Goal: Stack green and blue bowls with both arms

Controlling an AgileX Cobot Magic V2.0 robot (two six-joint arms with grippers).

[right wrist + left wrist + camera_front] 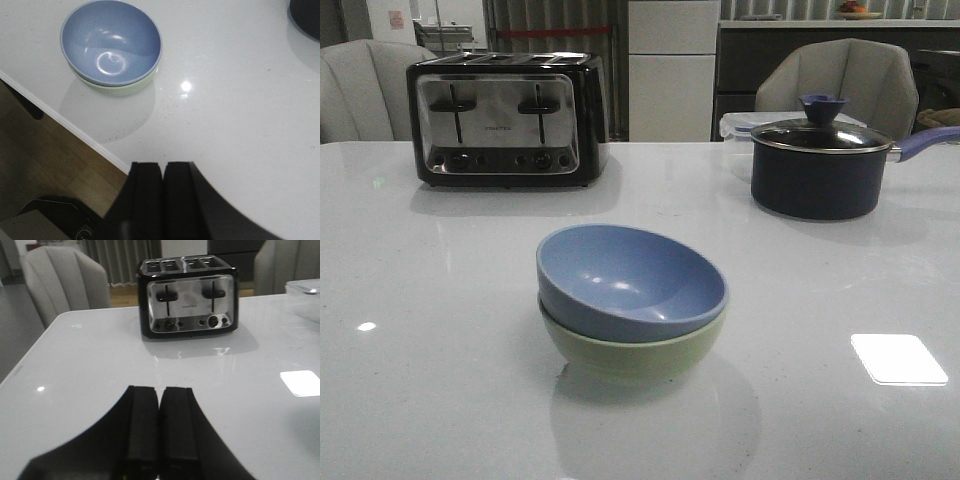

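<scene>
Bowls nested at the table's middle, both grippers pressed together and empty

Blue bowl (632, 283) sits inside the green bowl (630, 355), tilted slightly so its rim rides higher on the robot's left. Both are round and glossy, the blue one dusty with soft highlights in its hollow, the green one pale sage and showing only as a curved band beneath. They rest on a glossy white table (440, 330) that mirrors a ceiling light as a bright patch.

Behind them on the left stands a boxy toaster (507, 118) with black sides, a brushed metal face and two black levers. On the right is a dark navy saucepan (820, 165) with a glass lid, a flared knob and a lilac handle.

The left gripper (159, 425) hangs over bare table facing the toaster, its flat black fingers closed against each other. The right gripper (163, 192) hovers near the table edge, well apart from the bowls, fingers likewise together, holding nothing.
</scene>
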